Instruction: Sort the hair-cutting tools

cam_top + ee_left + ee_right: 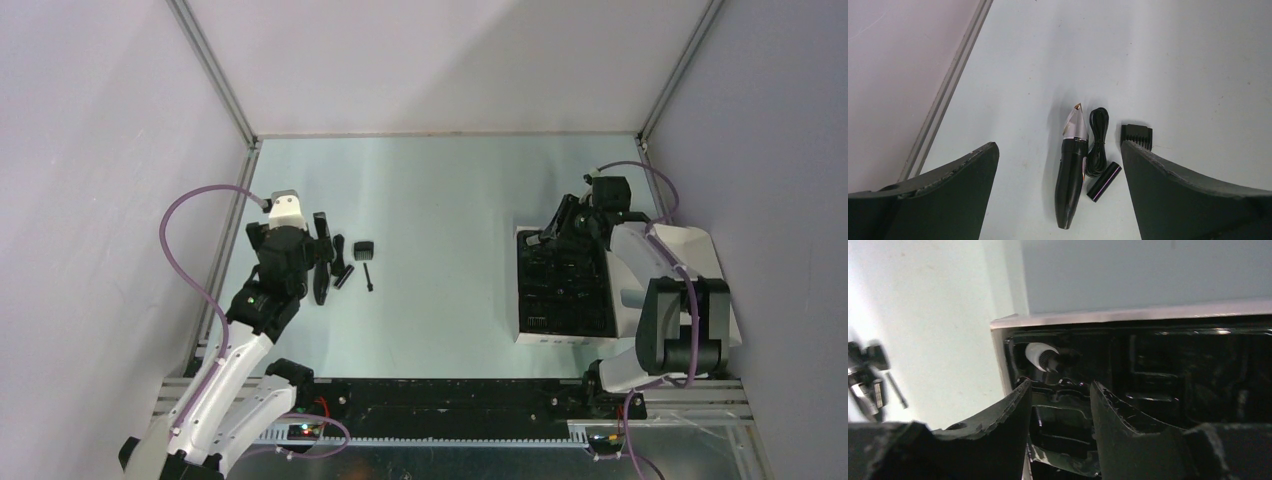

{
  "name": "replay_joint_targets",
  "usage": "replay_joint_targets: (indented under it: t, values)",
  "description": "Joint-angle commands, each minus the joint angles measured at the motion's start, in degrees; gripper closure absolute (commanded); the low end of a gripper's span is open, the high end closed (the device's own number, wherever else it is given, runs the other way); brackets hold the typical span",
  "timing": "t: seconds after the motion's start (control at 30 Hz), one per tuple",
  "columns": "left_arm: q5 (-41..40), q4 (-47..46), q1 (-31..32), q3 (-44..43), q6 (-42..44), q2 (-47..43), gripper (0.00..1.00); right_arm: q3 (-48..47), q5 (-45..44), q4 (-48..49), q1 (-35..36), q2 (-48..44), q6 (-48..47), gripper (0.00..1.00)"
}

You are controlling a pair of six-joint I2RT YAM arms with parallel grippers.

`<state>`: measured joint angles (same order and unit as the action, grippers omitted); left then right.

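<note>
Left wrist view showed the left pincer (1059, 146) spread wide above the pale desk (1173, 60), holding nothing. Between its two dark fingers lay the long black clipper body with a silvery pointed tip (1070, 172), its tip pointing away from the camera. Just beside its right flank was a looped black cord (1097, 142). A short glossy black cylinder (1104, 181) lay slantwise at the cord's near end. A small black toothed comb attachment (1136, 136) sat apart from the cord, by the tip of the right-hand finger (1168, 185).

From the top external camera, these pieces formed one cluster on the left part of the desk, near the left wall. A thin black stick-like brush (368, 277) lay at the cluster's right edge, just below the comb attachment. The flat white box with a black moulded insert (521, 290) stood well apart on the right side.

Over the far end of that box hung the right pincer (1060, 390), its fingers a narrow gap apart with nothing seen between them. Beyond them, in a far corner recess of the insert, rested a small white rounded piece with a dark end (1040, 356); what it was I could not tell.
</note>
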<state>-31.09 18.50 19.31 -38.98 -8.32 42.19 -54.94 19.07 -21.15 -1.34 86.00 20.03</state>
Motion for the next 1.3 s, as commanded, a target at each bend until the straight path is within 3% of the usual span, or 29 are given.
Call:
replay_joint_targets:
  t: [0.0, 0.27, 1.0, 1.27]
  values:
    - [0.7, -1.9, -0.4, 0.4, 0.9, -0.7, 0.0, -2.7, -13.1, -3.1, 3.6, -3.9, -3.7, 0.51]
    - [0.9, -1.9, -0.4, 0.4, 0.8, -0.8, 0.0, -6.6, -18.4, -3.5, 8.5, -0.8, -6.6, 0.66]
    - [1.1, -1.9, -0.4, 0.4, 0.8, -0.9, 0.0, -7.7, -18.6, -4.0, 9.8, 6.1, -6.9, 0.82]
    - [1.1, -1.9, -0.4, 0.4, 0.9, -1.0, 0.0, -7.5, -19.1, -3.9, 10.4, 7.5, -7.4, 0.82]
